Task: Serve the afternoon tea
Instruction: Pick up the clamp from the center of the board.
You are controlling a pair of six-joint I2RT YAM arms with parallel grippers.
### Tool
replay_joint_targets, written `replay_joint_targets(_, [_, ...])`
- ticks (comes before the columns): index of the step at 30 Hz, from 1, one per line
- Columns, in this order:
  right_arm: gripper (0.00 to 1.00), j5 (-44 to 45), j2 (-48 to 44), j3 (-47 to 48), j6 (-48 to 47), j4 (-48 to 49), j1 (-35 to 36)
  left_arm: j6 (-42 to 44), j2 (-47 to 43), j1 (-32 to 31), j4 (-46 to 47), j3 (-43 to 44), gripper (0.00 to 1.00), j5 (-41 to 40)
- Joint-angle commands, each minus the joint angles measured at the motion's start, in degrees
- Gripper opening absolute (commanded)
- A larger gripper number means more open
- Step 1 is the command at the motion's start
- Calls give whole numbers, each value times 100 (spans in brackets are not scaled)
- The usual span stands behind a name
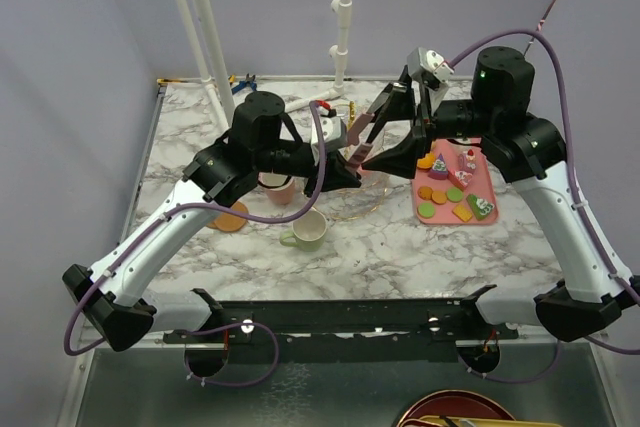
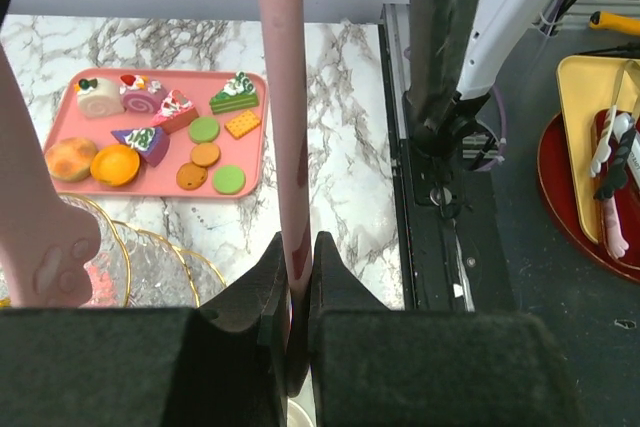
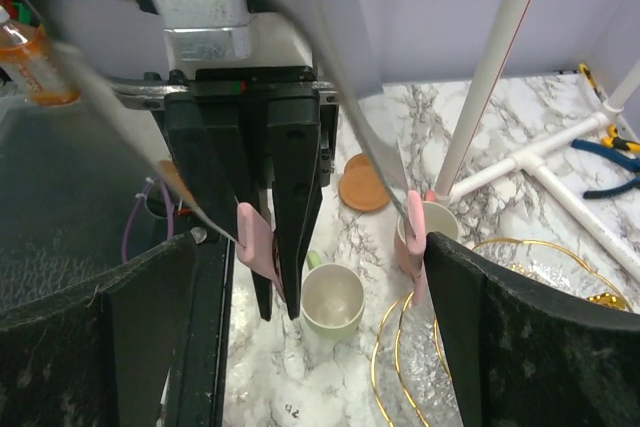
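In your right wrist view, the metal arms of the tongs point(image 3: 410, 242) ran so near the lens that they blurred. You could not tell whether the right gripper point(image 3: 310, 242) touched them. From above, the glass stand point(image 1: 352, 202) lay mostly hidden behind the wrists. The left arm point(image 1: 170, 232) covered part of the pink mug point(image 1: 277, 188), and the bottom edge cut the red plate point(image 1: 455, 399).

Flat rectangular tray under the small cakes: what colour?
Pink; the flat rectangular tray shows best in the left wrist view.
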Motion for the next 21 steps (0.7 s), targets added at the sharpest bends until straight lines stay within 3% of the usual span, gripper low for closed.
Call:
replay_joint_targets(1, [100,-472,139,-338,110,420,-23,227,130,1,-41,270,0,165])
replay_joint_targets(8, [95,-126,73,-719,438,1146,-19,325,193,1,-95,313,0,128])
replay_joint_targets(16, [67,338,-162,-1133,656,1769,-19,428,178,4,-192,356,0,106])
replay_joint_targets(21, [58,492,-406,-1468,817,2253,-20,519,177,2,-221,419,0,22])
